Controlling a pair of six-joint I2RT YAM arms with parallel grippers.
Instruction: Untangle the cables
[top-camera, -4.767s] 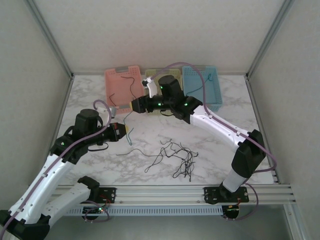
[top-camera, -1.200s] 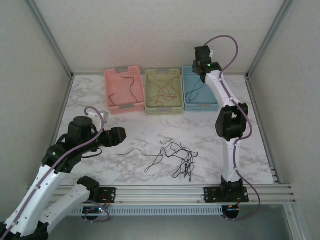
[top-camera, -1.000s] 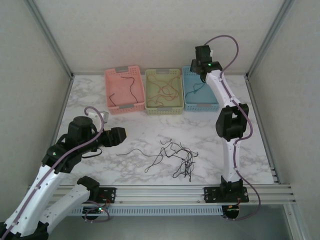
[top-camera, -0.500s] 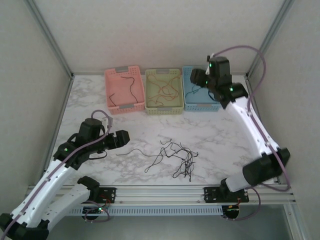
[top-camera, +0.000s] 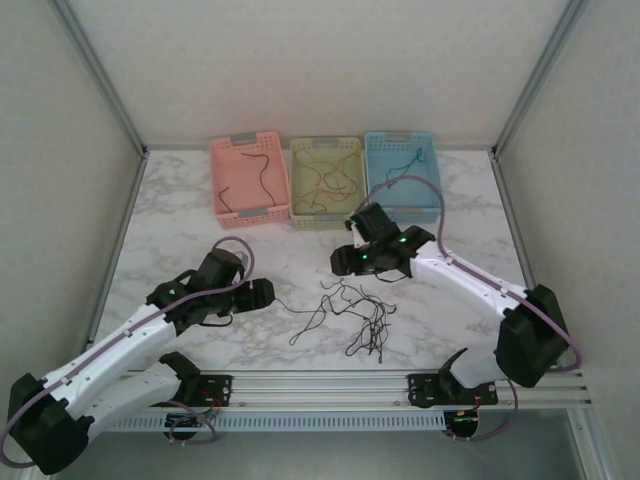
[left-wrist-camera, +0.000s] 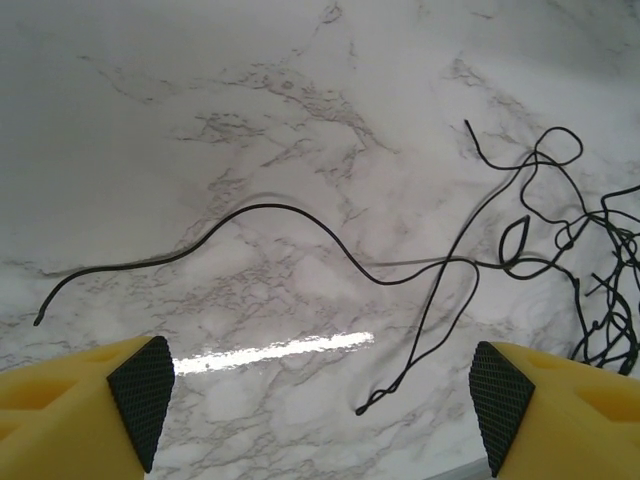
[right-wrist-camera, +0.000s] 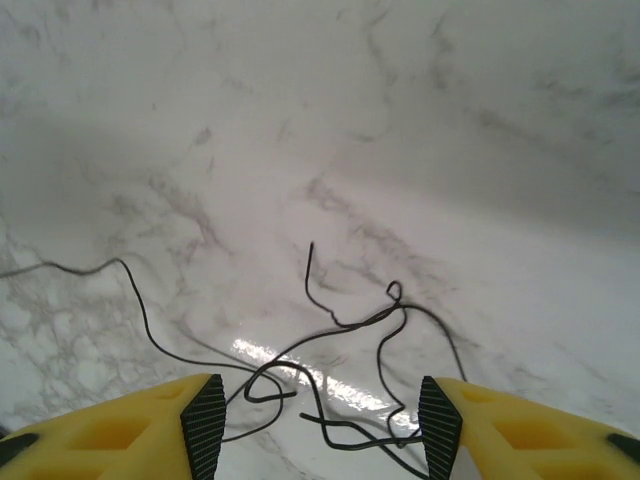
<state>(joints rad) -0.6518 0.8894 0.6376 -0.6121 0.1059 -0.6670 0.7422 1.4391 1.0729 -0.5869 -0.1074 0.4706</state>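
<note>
Marble tabletop (top-camera: 180, 215): thin, curly black cables (top-camera: 362, 312)

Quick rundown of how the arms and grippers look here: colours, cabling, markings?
Left arm and right arm: white link shells, black joint housings, a purple-grey cable looped along each. Small green lights glow near the right wrist. Left gripper and right gripper: yellow fingers with black cross-hatched pads.

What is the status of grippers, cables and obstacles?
Left gripper open, empty, near one trailing black wire. Right gripper open, above tangle of thin black cables. Three plastic baskets stand far behind.
</note>
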